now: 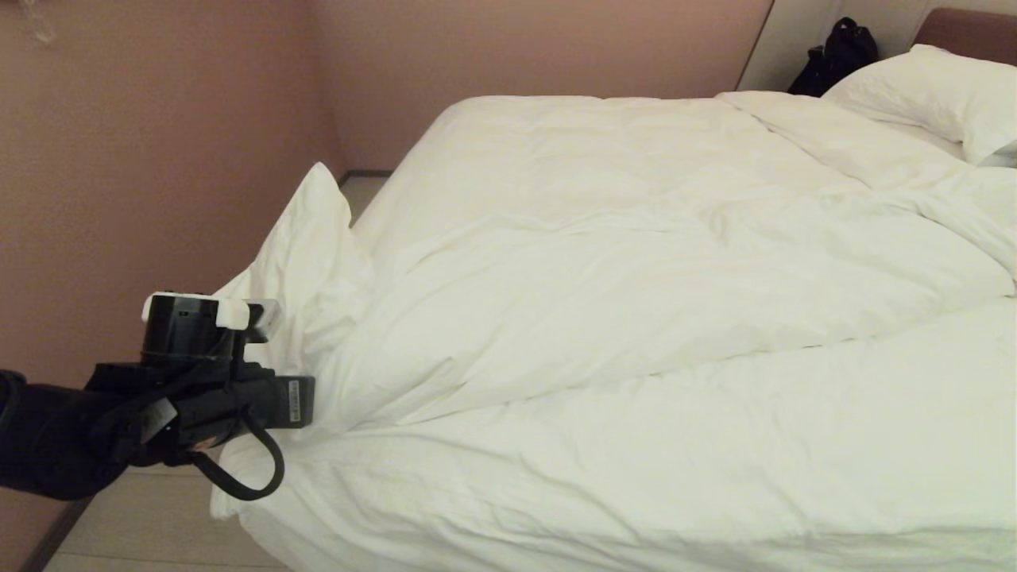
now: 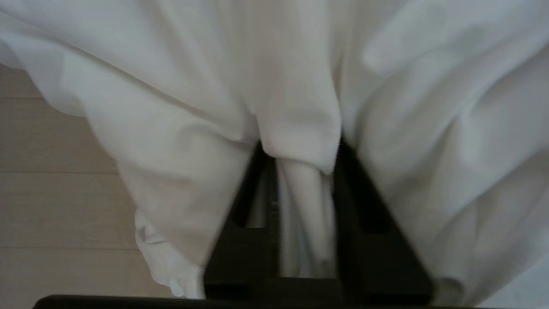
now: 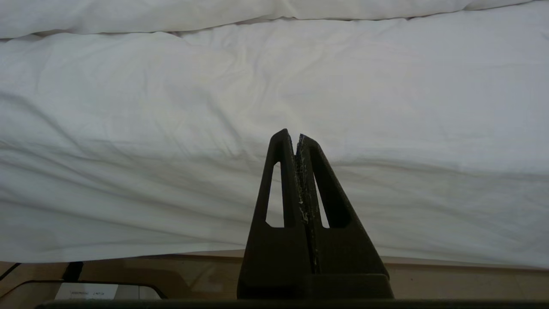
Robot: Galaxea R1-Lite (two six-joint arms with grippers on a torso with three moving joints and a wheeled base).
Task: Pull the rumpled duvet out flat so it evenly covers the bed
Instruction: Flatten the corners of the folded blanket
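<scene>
The puffy white duvet [image 1: 604,262] lies rumpled across the bed, and its near left corner [image 1: 318,214] is bunched up into a peak. Below it the bed's white-sheeted mattress [image 1: 675,477] shows along the near side. My left gripper [image 1: 314,401] is at that corner, its tips buried in cloth. In the left wrist view the left gripper [image 2: 302,154] has its jaws parted, with a fold of the duvet [image 2: 300,128] hanging between them. My right gripper [image 3: 296,135] is shut and empty, low in front of the bed's side [image 3: 171,128].
A pink wall stands close on the left, with a strip of pale floor [image 1: 143,516] between it and the bed. Plump white pillows [image 1: 937,95] lie by the reddish headboard [image 1: 965,24] at the far right. A black bag [image 1: 834,56] stands behind the bed.
</scene>
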